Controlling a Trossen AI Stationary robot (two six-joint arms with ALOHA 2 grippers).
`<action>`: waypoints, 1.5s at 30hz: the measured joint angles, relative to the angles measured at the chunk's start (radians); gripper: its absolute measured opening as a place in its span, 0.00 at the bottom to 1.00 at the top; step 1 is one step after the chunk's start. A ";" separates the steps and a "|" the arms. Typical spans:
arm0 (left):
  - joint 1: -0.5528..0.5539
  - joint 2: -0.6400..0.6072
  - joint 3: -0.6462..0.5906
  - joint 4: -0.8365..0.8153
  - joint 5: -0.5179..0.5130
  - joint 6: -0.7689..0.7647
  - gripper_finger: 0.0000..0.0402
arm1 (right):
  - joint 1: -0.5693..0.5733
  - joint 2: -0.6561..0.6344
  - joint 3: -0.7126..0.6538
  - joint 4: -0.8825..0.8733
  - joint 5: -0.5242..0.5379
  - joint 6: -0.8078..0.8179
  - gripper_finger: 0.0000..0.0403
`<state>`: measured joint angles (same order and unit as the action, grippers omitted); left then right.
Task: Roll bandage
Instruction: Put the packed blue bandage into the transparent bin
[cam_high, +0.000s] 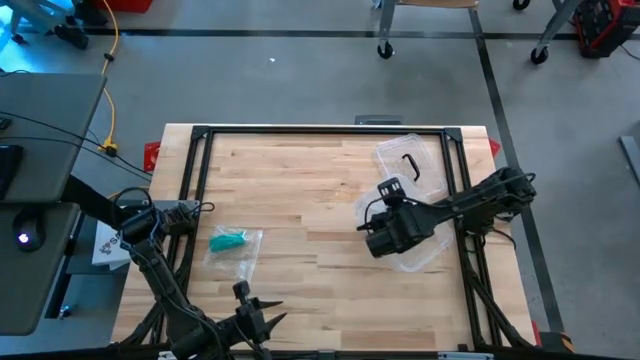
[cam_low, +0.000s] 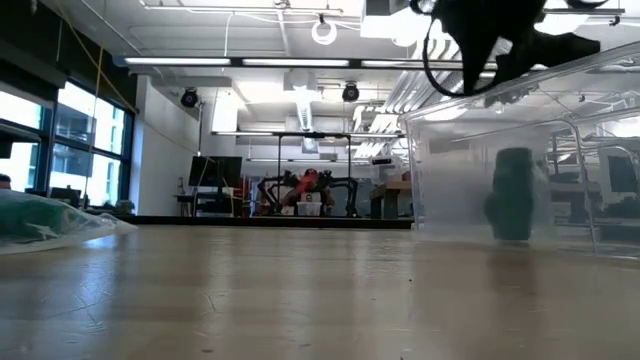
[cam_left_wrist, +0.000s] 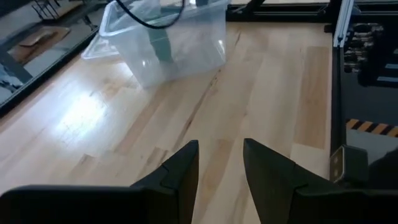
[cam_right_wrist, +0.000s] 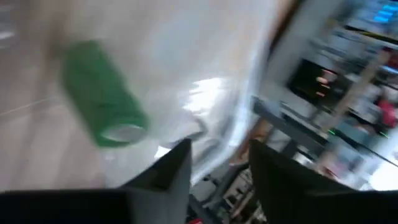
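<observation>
High view: right gripper (cam_high: 385, 240) over clear bin (cam_high: 412, 170) on right | green bandage roll (cam_right_wrist: 102, 102) just ahead inside, fingers spread | left gripper (cam_high: 262, 318) near edge, spread, well apart

Grey floor (cam_high: 300, 80), ceiling strip lights (cam_low: 270, 62)

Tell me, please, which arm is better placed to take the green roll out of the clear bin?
The right: its gripper hangs directly over the clear bin holding the green roll. The left gripper waits at the table's near edge.

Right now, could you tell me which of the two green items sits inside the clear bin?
The green roll, under the right claw, is in the clear bin. The teal bandage lies in a bag on the table near the left arm.
</observation>
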<state>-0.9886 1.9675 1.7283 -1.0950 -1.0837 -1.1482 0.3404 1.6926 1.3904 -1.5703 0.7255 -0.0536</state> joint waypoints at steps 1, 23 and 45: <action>0.000 0.000 0.000 0.000 0.004 0.000 0.30 | 0.007 -0.001 0.008 -0.003 0.034 0.022 0.39; 0.159 -0.146 -0.386 -0.239 0.670 -0.553 0.50 | 0.505 0.019 0.343 0.454 0.005 0.596 0.48; 0.287 -0.264 -0.788 0.429 0.758 -0.325 0.04 | 0.638 0.140 0.321 0.601 0.100 0.738 0.48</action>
<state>-0.7012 1.7031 0.9399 -0.6662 -0.3255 -1.4732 0.9781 1.8324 1.7111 -0.9694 0.8252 0.6843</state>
